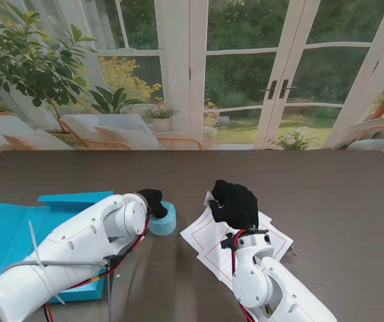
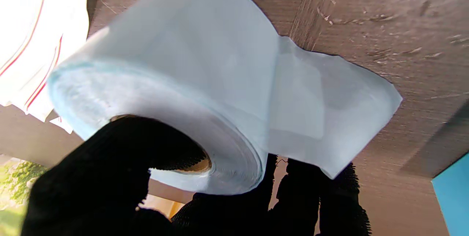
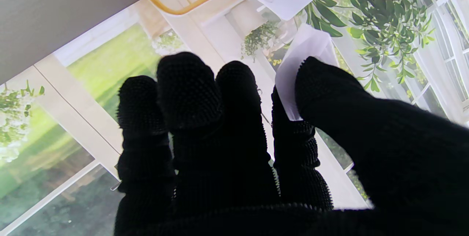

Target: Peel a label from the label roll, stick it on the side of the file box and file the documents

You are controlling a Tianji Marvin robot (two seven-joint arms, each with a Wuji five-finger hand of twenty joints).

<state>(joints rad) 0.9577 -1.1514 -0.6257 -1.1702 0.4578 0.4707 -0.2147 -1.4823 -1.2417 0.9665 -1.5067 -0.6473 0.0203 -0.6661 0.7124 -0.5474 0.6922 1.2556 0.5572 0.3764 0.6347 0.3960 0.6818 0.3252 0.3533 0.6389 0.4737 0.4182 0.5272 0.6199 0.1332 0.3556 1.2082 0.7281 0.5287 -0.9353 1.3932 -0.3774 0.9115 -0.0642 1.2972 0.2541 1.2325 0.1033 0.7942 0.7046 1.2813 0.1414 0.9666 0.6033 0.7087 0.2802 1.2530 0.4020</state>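
While the left hand (image 1: 153,199) was letting go of the label roll (image 1: 165,219), thumb in its core, beside the blue file box (image 1: 17,228) at left, the documents (image 1: 213,240) lay to the right. Right hand (image 1: 235,203), raised over those documents, pinched a white label (image 3: 301,51) between thumb and forefinger.

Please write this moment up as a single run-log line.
left hand: letting go of label roll | right hand: pinching peeled label | file box: unlabelled | documents: unfiled
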